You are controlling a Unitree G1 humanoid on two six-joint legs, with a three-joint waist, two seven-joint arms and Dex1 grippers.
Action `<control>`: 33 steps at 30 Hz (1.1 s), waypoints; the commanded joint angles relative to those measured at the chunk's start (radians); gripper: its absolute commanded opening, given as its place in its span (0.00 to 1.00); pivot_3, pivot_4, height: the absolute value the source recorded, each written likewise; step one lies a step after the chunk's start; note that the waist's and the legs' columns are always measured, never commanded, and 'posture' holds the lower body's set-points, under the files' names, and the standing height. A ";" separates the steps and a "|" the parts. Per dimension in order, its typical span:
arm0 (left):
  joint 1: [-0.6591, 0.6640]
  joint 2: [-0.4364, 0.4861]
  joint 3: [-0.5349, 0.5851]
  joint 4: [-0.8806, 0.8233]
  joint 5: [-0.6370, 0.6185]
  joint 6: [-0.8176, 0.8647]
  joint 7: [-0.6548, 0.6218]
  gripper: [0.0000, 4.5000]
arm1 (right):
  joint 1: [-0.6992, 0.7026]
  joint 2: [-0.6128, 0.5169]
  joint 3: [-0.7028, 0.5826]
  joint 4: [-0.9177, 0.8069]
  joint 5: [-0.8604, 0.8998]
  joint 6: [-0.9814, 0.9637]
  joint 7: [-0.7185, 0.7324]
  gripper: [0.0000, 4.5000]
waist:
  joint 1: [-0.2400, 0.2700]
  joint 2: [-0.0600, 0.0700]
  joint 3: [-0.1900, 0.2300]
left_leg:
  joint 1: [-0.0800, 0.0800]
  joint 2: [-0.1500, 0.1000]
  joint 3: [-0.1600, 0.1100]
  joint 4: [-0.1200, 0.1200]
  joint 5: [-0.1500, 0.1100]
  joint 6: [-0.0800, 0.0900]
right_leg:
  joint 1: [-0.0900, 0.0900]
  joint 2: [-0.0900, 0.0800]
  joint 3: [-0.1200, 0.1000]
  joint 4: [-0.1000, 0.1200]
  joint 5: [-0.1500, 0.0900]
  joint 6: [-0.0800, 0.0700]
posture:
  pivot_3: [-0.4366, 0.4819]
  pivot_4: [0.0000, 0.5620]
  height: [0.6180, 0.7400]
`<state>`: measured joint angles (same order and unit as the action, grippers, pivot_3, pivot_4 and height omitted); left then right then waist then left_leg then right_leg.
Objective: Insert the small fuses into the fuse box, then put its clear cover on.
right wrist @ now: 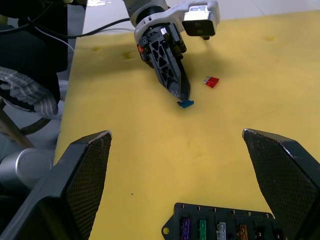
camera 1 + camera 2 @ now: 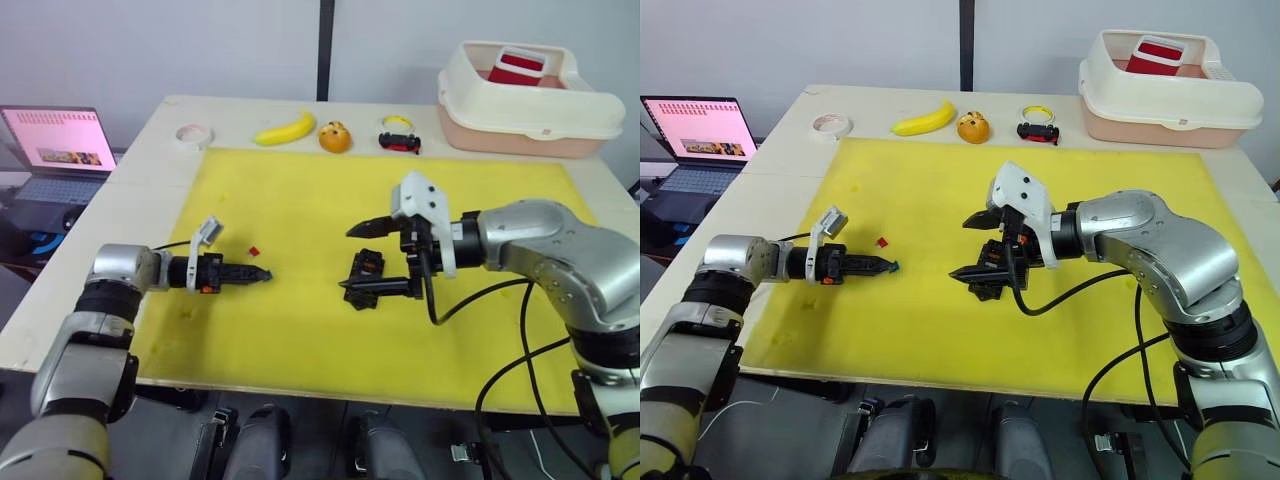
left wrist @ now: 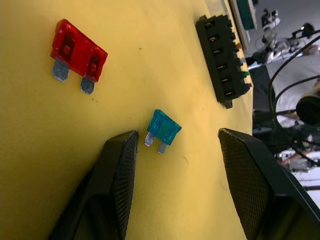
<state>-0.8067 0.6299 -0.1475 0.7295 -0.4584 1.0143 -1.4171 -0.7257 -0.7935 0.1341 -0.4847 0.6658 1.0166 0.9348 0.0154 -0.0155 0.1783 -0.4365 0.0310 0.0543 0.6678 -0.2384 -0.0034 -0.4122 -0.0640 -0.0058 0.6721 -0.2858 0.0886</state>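
Left gripper [image 3: 172, 150] jaws spread, low over the yellow mat [image 2: 300, 330]. Teal fuse [image 3: 163, 127] lies flat on the mat between the 2 fingertips, nearer one finger, touching neither. Red fuse [image 3: 77, 50] lies loose just beyond it. Right gripper [image 2: 360, 258] jaws wide apart, holding nothing, well above the fuse box [image 1: 225, 225]. Box sits on the mat with 4 fuses seated: purple, green, grey, amber.
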 commanded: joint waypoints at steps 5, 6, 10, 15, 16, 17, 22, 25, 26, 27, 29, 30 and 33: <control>-0.009 -0.015 0.006 0.018 0.035 -0.021 0.012 0.48 | -0.011 -0.010 -0.028 -0.030 0.018 -0.009 -0.005 1.00 | -0.001 0.000 0.000 | 0.000 0.000 -0.001 0.000 0.000 0.000 | 0.001 0.000 -0.001 -0.001 0.000 0.000 | 0.48 0.27 1.00; -0.006 -0.013 0.003 0.017 0.043 -0.028 0.011 0.41 | -0.010 -0.011 -0.027 -0.030 0.018 -0.010 -0.004 1.00 | -0.002 0.000 0.000 | 0.000 0.000 -0.001 0.000 0.000 0.000 | 0.001 0.000 -0.001 -0.001 0.000 0.000 | 0.48 0.27 1.00; -0.001 -0.013 0.003 0.022 0.060 -0.039 0.011 0.41 | -0.009 -0.014 -0.028 -0.031 0.019 -0.010 -0.003 1.00 | -0.003 0.000 0.000 | 0.000 0.000 -0.001 0.000 0.000 0.000 | 0.001 0.000 -0.001 -0.002 0.000 0.000 | 0.48 0.27 1.00; 0.004 -0.013 0.007 0.022 0.063 -0.044 0.010 0.41 | -0.002 -0.016 -0.032 -0.040 0.028 -0.006 -0.007 1.00 | -0.003 0.000 0.000 | 0.000 0.000 -0.001 0.000 0.000 0.000 | 0.001 0.000 -0.001 -0.002 0.000 0.000 | 0.48 0.27 1.00; 0.005 -0.013 0.008 0.021 0.062 -0.044 0.010 0.41 | -0.001 -0.016 -0.032 -0.042 0.030 -0.005 -0.009 1.00 | -0.003 0.000 0.000 | 0.000 0.000 -0.001 0.000 0.000 0.000 | 0.001 0.000 -0.001 -0.002 0.000 0.000 | 0.48 0.27 1.00; 0.006 -0.014 0.011 0.021 0.061 -0.046 0.013 0.41 | -0.001 -0.015 -0.032 -0.044 0.032 -0.005 -0.011 1.00 | -0.003 0.000 0.000 | 0.000 0.000 -0.001 0.000 0.000 0.000 | 0.001 0.000 -0.001 -0.002 0.000 0.000 | 0.48 0.27 1.00; 0.011 -0.014 0.015 0.022 0.066 -0.057 0.026 0.11 | -0.005 -0.014 -0.025 -0.034 0.029 -0.015 -0.005 1.00 | -0.003 0.000 0.000 | 0.000 0.000 -0.001 0.000 0.000 0.000 | 0.001 0.000 -0.001 -0.002 0.000 0.000 | 0.48 0.27 1.00; 0.020 -0.009 0.008 0.002 0.070 -0.052 0.029 0.11 | -0.021 -0.016 -0.013 -0.014 0.020 -0.028 0.011 1.00 | -0.005 0.000 0.000 | 0.000 0.001 -0.001 0.000 0.000 0.000 | 0.001 0.000 -0.001 -0.002 0.000 0.000 | 0.48 0.27 1.00; 0.026 -0.007 0.010 -0.003 0.070 -0.054 0.032 0.11 | -0.021 -0.015 -0.010 -0.015 0.020 -0.030 0.013 1.00 | -0.005 0.000 0.000 | 0.000 0.001 -0.001 0.000 0.000 0.000 | 0.001 0.000 -0.001 -0.002 0.000 0.000 | 0.48 0.27 1.00; 0.030 -0.008 0.018 -0.004 0.068 -0.055 0.038 0.11 | -0.019 -0.015 -0.009 -0.016 0.020 -0.031 0.013 1.00 | -0.005 0.000 0.000 | 0.000 0.001 -0.001 0.000 0.000 0.000 | 0.001 0.000 -0.001 -0.002 0.000 0.000 | 0.48 0.27 1.00; 0.032 -0.010 0.038 -0.004 0.058 -0.047 0.052 0.11 | -0.018 -0.013 -0.010 -0.018 0.022 -0.029 0.011 1.00 | -0.005 0.000 0.000 | 0.000 0.001 -0.001 0.000 0.000 0.000 | 0.001 0.000 -0.001 -0.002 0.000 0.000 | 0.48 0.27 1.00; 0.034 -0.009 0.041 -0.006 0.058 -0.046 0.053 0.11 | -0.019 -0.013 -0.010 -0.018 0.024 -0.029 0.010 1.00 | -0.006 0.000 0.000 | 0.000 0.001 -0.001 0.000 0.000 0.000 | 0.001 0.000 -0.001 -0.002 0.000 0.000 | 0.48 0.27 1.00; 0.045 -0.009 0.037 -0.019 0.060 -0.049 0.054 0.11 | -0.019 -0.011 -0.008 -0.019 0.025 -0.029 0.009 1.00 | -0.006 0.000 0.000 | 0.000 0.001 -0.001 0.000 0.000 0.000 | 0.001 0.000 -0.001 -0.002 0.000 0.000 | 0.48 0.27 1.00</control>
<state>-0.7795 0.6186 -0.1199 0.7051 -0.4157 0.9701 -1.3922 -0.7209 -0.8033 0.1416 -0.4862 0.6880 0.9983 0.9417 0.0091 -0.0155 0.1782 -0.4363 0.0317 0.0529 0.6673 -0.2386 -0.0033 -0.4115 -0.0638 -0.0066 0.6701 -0.2858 0.0884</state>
